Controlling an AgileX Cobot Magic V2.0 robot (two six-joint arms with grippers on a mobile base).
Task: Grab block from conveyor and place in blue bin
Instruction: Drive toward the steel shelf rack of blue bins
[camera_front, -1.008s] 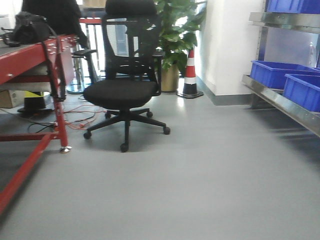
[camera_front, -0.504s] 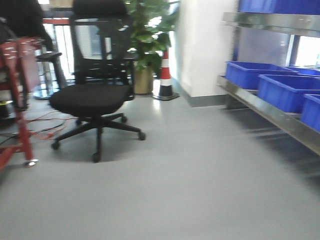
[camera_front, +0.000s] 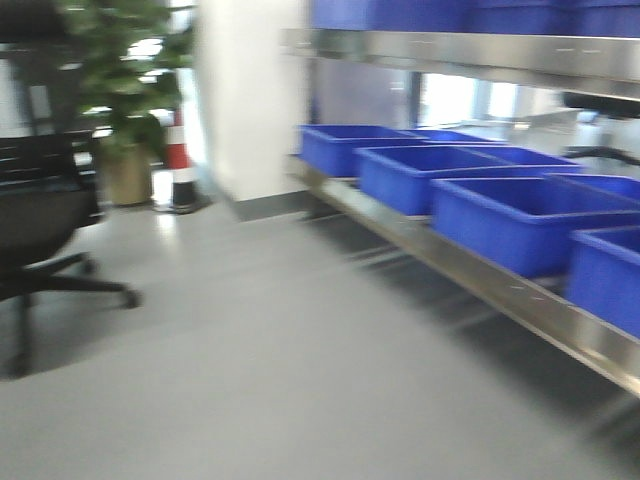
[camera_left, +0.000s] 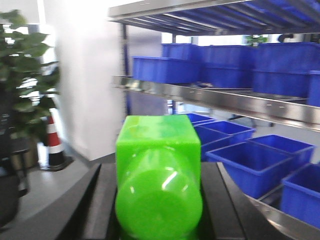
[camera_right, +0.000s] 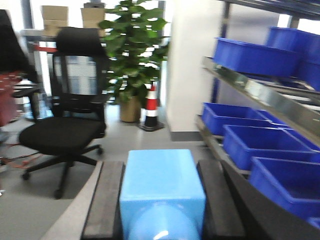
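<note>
Fingers of left arm (camera_left: 98, 210), level, pinch green block (camera_left: 159, 170); right fingers (camera_right: 104, 200) pinch blue block (camera_right: 161, 182).

Green block (camera_left: 157, 175) and pale blue block (camera_right: 162, 185) gripped; blue bins (camera_front: 500, 235) shelved

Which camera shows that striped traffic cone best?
The right wrist view: the cone stands whole and fairly sharp beside the plant pot. The front view shows it motion-blurred, its tip behind leaves. The left wrist view shows it near the left edge, its top also behind leaves.
</note>
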